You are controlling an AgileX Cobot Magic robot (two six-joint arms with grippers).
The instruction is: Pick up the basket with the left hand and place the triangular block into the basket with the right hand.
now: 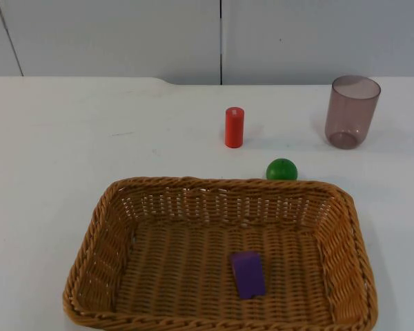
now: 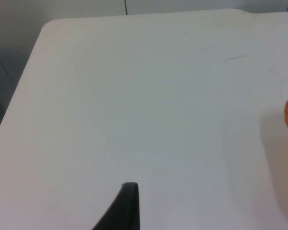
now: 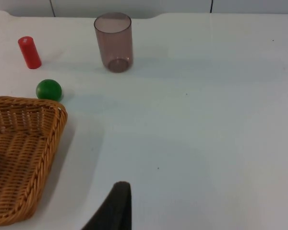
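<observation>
A: Found the wicker basket [image 1: 221, 185] low in the middle of the top frame, flat on the white tabletop [image 1: 69, 138]. Spotted the purple block [image 1: 248, 274] already inside, right of centre on the woven floor.

B: Checked the claws?

A: Made out the left claw [image 2: 127, 206] over bare tabletop, well apart from the basket's edge. Placed the right claw [image 3: 116, 206] over bare tabletop too, near the basket's corner. Could not tell wide or narrow for either.

B: Noted the materials?

A: Noted a braided, bumpy rim, sloped open-weave walls and a smooth, hard-edged block. Behind it, saw a glossy green ball [image 1: 281, 169] just beside the back rim, a red cylinder [image 1: 234, 127] upright further up, and a translucent smoky cup [image 1: 352, 112] at upper right.

B: Judged any risks?

A: Feared a one-sided lift: might have tilted the basket and slid the slick block to the low wall. Feared a slip on the uneven braid. Also worried that a nudged back rim would have sent the ball rolling.
</observation>
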